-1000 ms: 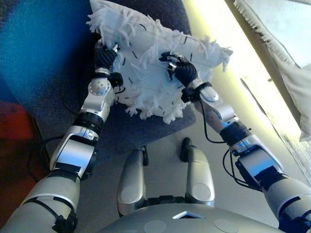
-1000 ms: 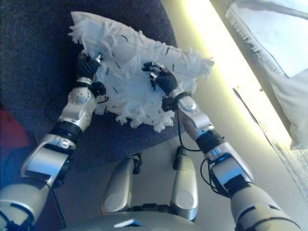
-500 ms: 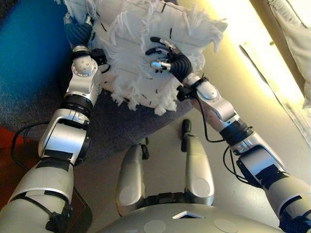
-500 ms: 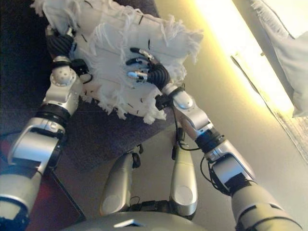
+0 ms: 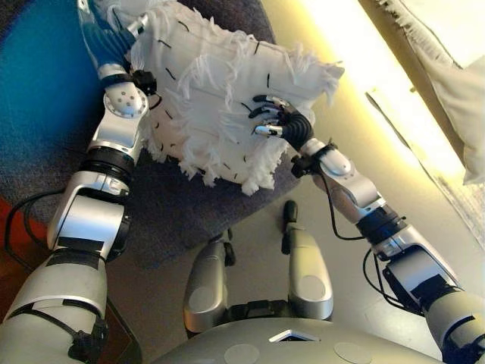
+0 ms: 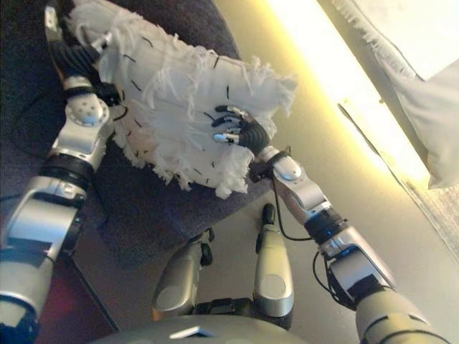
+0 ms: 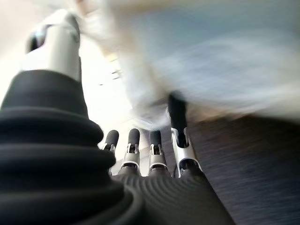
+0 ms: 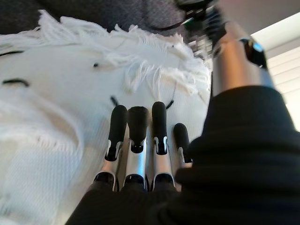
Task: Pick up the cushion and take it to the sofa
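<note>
Cushion (image 5: 216,106), white and fringed with short dark stitches, lies between your two open hands on the dark grey seat (image 5: 174,205). Your right hand (image 5: 284,125) presses its fingers (image 8: 136,126) nearly straight against the cushion's face. Your left hand (image 5: 102,34) sits at the opposite edge, fingers (image 7: 176,117) spread open and coming away from the fabric. A pale cushion (image 5: 455,83) lies well apart on the right.
</note>
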